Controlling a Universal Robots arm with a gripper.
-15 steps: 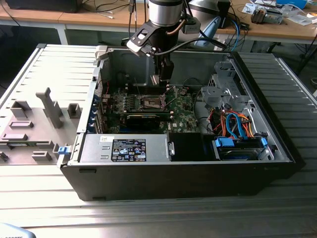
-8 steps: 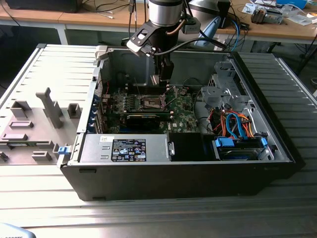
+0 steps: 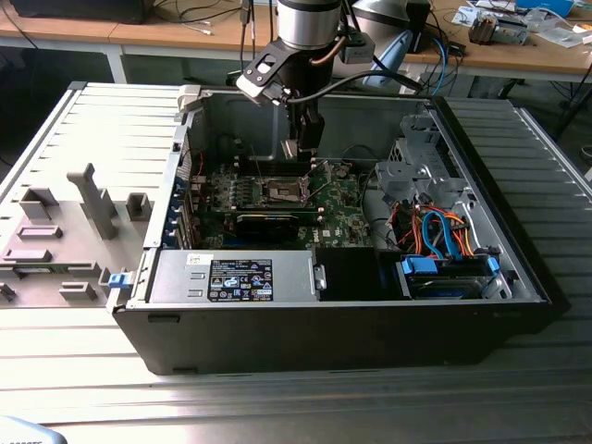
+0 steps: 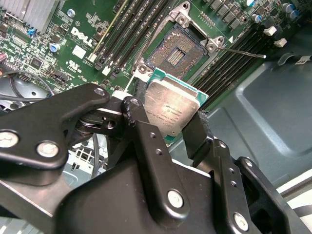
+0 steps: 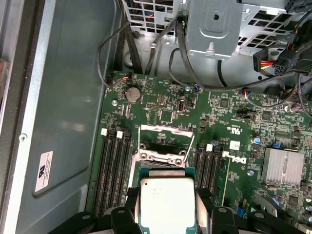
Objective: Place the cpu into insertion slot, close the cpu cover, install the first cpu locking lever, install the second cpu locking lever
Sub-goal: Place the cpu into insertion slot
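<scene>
A ribbed grey metal table (image 3: 370, 407) runs across the bottom of the frame and up the right side. An open black computer case (image 3: 342, 333) lies on its side in the middle of it. At the left of the frame, touching the case, is a pale grey flat plate (image 3: 111, 139) with several upright grey blocks (image 3: 92, 199) on it.

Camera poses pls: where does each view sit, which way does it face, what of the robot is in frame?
Exterior view: off the arm, raised, looking down into the open case; shows arm and tool.
First wrist view: at the wrist, facing the board along the tool; tool tip grips the cpu.
Second wrist view: at the wrist, other side, facing the socket; tool links in the foreground.
Shared: both wrist views show the cpu in the tool, socket empty.
</scene>
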